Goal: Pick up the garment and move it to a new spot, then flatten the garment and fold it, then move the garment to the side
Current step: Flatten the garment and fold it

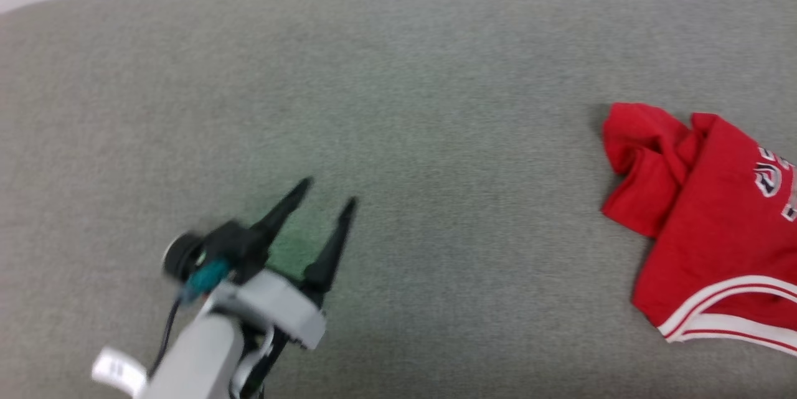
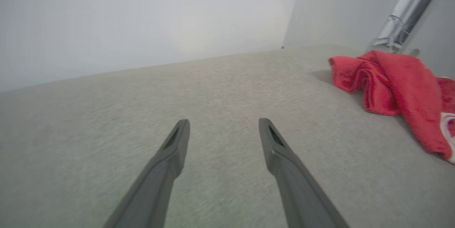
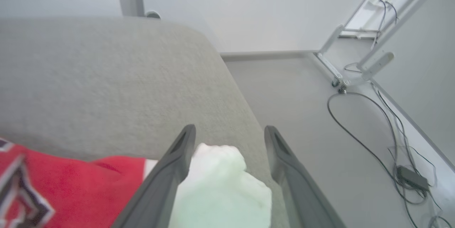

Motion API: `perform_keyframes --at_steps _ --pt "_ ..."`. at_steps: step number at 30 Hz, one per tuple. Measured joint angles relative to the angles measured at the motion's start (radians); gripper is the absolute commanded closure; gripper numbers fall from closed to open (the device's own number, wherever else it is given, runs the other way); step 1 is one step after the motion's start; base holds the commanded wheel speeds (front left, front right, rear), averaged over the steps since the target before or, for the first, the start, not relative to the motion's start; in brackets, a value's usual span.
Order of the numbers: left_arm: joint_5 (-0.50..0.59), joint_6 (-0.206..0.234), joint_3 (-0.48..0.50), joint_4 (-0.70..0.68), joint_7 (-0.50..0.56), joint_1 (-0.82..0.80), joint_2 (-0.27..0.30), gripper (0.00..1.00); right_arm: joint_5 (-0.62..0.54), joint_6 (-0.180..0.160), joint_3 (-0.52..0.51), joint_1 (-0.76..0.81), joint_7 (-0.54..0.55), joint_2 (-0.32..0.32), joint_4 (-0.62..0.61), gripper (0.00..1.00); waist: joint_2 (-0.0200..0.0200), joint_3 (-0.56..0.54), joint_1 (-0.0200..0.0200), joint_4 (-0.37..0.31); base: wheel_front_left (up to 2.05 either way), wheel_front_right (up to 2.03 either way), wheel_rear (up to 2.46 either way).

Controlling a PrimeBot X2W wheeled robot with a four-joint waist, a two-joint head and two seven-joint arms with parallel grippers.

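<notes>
While the left gripper point(image 1: 328, 191) hovers low over a bare stretch of the grey padded surface point(image 1: 436, 106), its two dark fingers stand spread apart with nothing between them. The left wrist view shows the same wide gap, with plain grey fabric under the tips. The garment point(image 1: 703, 212) lies crumpled on that surface at the right edge of the head view, well apart from the left gripper. It is red, with white-and-red striped trim point(image 1: 728, 312) along its near edge and a scrap of black, white-outlined lettering point(image 1: 772, 178) cut off by the frame. Its upper left part is bunched into thick folds. In the left wrist view it sits as a rumpled heap off to the right, beyond the fingers.

The right gripper point(image 3: 230, 128) is released too, its fingers held wide above the garment's edge near a rounded corner of the surface. A white sleeve piece point(image 3: 220, 185) shows between those fingers, just beside the red cloth at the lower left. Whether either finger touches it cannot be told. Past the corner lies a pale floor point(image 3: 302, 114) with loose cables point(image 3: 359, 139) and a dark power adapter point(image 3: 412, 178)
</notes>
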Motion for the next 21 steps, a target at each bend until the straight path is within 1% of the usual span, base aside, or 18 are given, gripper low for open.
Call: perform_keyframes --at_steps 2,4,6,8,9,10,12,15,18,19,20,21 --pt "-0.087 0.000 -0.083 -0.019 0.071 -0.065 0.041 0.00 0.024 0.000 0.027 -0.002 -0.052 0.035 -0.064 0.00 0.0000 -0.006 0.0000 -0.016 0.00 0.00 0.00" --pt "-0.201 0.000 -0.182 -0.047 0.182 -0.131 0.077 0.00 0.045 0.000 0.076 -0.002 -0.087 0.068 -0.137 0.00 0.0000 -0.012 0.0000 -0.035 0.00 0.00 0.00" --pt "-0.341 0.000 -0.258 -0.061 0.322 -0.188 0.093 0.00 0.074 0.000 0.112 -0.003 -0.103 0.096 -0.203 0.00 0.0000 -0.018 0.0000 -0.056 0.00 0.00 0.00" --pt "-0.428 0.000 -0.360 -0.078 0.460 -0.250 0.123 0.00 0.101 0.000 0.143 -0.004 -0.106 0.120 -0.263 0.00 0.0000 -0.023 0.0000 -0.079 0.00 0.00 0.00" --pt "-0.495 0.000 -0.380 -0.078 0.520 -0.277 0.119 0.00 0.118 0.000 0.156 -0.005 -0.101 0.131 -0.286 0.00 0.0000 -0.024 0.0000 -0.091 0.00 0.00 0.00" --pt "-0.562 0.000 -0.403 -0.077 0.586 -0.302 0.113 0.00 0.125 0.000 0.168 -0.006 -0.100 0.137 -0.310 0.00 0.0000 -0.026 0.0000 -0.104 0.00 0.00 0.00" --pt "-0.647 0.000 -0.446 -0.067 0.689 -0.349 0.094 0.00 0.132 0.000 0.175 -0.001 -0.095 0.142 -0.351 0.00 0.0000 -0.027 0.0000 -0.129 0.00 0.00 0.00" --pt "-0.747 0.000 -0.489 -0.015 0.814 -0.417 0.032 0.00 0.142 0.000 0.176 0.013 -0.086 0.152 -0.399 0.00 0.0000 -0.024 -0.0001 -0.166 0.00 0.00 0.00" --pt "-0.817 0.000 -0.507 0.074 0.887 -0.456 -0.035 0.00 0.153 0.000 0.174 0.024 -0.080 0.167 -0.436 0.00 0.0000 -0.015 0.0000 -0.202 0.00 0.00 0.00" --pt "-0.817 0.000 -0.507 0.074 0.887 -0.456 -0.035 0.00 0.153 0.000 0.174 0.024 -0.080 0.167 -0.436 0.00 0.0000 -0.015 0.0000 -0.202 0.00 0.00 0.00" --pt "-0.839 0.000 -0.512 0.135 0.906 -0.485 -0.070 0.00 0.154 0.000 0.175 0.025 -0.076 0.178 -0.456 0.00 0.0000 -0.006 0.0000 -0.227 0.00 0.00 0.00" --pt "-0.850 0.000 -0.500 0.169 0.900 -0.499 -0.091 0.00 0.154 0.000 0.177 0.024 -0.075 0.185 -0.463 0.00 0.0000 -0.001 0.0000 -0.240 0.00 0.00 0.00"
